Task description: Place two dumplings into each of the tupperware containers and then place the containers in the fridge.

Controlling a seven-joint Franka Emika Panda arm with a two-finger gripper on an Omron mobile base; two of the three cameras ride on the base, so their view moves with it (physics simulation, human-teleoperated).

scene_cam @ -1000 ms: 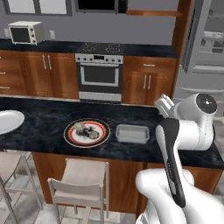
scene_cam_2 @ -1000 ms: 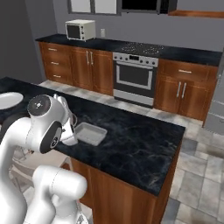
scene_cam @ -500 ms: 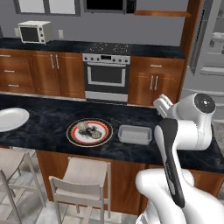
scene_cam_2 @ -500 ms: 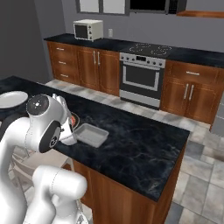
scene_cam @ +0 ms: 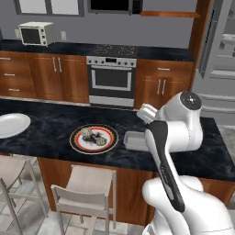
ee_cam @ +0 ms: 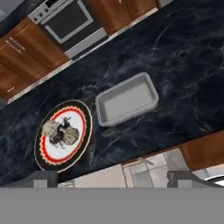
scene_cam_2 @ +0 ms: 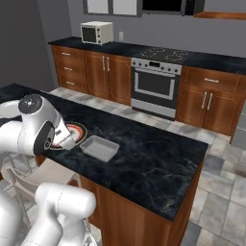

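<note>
On the dark counter (ee_cam: 175,57), at nine o'clock from the empty tupperware container (ee_cam: 127,99), soft little dumplings (ee_cam: 61,131) sit on a plate (ee_cam: 83,142). Pinch each gently around its middle. The gripper's (ee_cam: 112,177) jaws are wide apart.

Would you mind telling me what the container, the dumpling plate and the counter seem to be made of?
Container: looks like pale grey plastic, matte and slightly translucent, thin raised rim. Plate: probably glazed ceramic, white centre with a red and dark rim band. Counter: seems polished dark stone, black with pale marble-like veins.
</note>
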